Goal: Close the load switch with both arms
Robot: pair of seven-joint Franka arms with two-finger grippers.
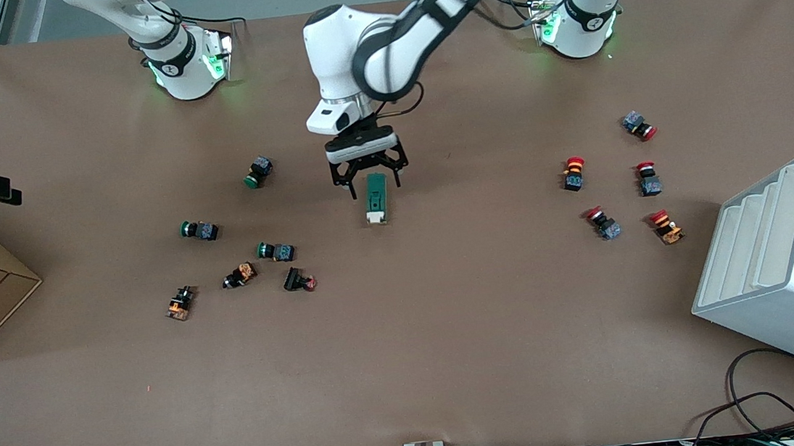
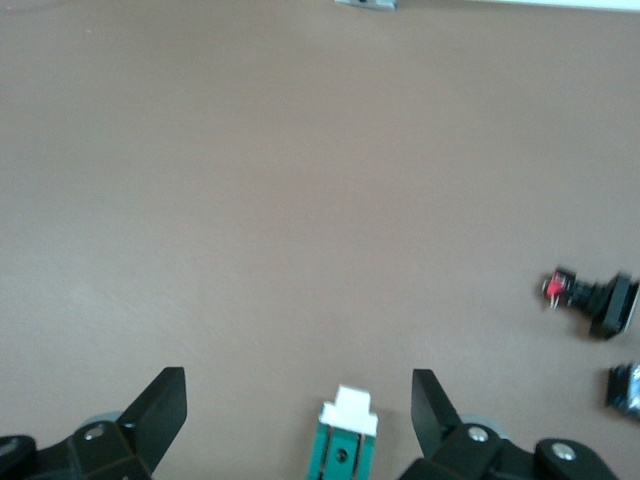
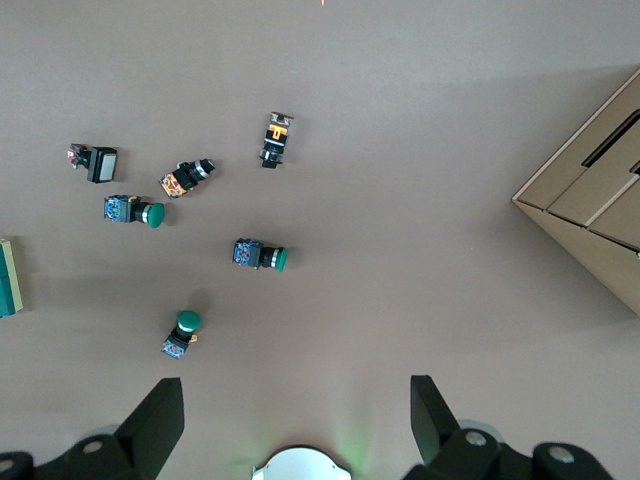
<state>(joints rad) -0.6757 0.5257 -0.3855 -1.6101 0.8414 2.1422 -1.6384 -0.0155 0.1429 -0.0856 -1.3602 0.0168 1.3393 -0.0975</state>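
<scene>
Hovering open over the switch (image 1: 375, 197) with the left hand (image 1: 369, 175), right hand (image 3: 290, 425) open and waiting: risk of nudging it sideways.

The front view looks down from high across the tabletop (image 1: 411, 367) toward both arm bases, taking in the whole scene. The left wrist view sits low and close over the load switch (image 2: 345, 445), which the front view also shows. The right wrist view looks down from higher over the green push buttons (image 3: 260, 255), catching the switch's edge.
</scene>
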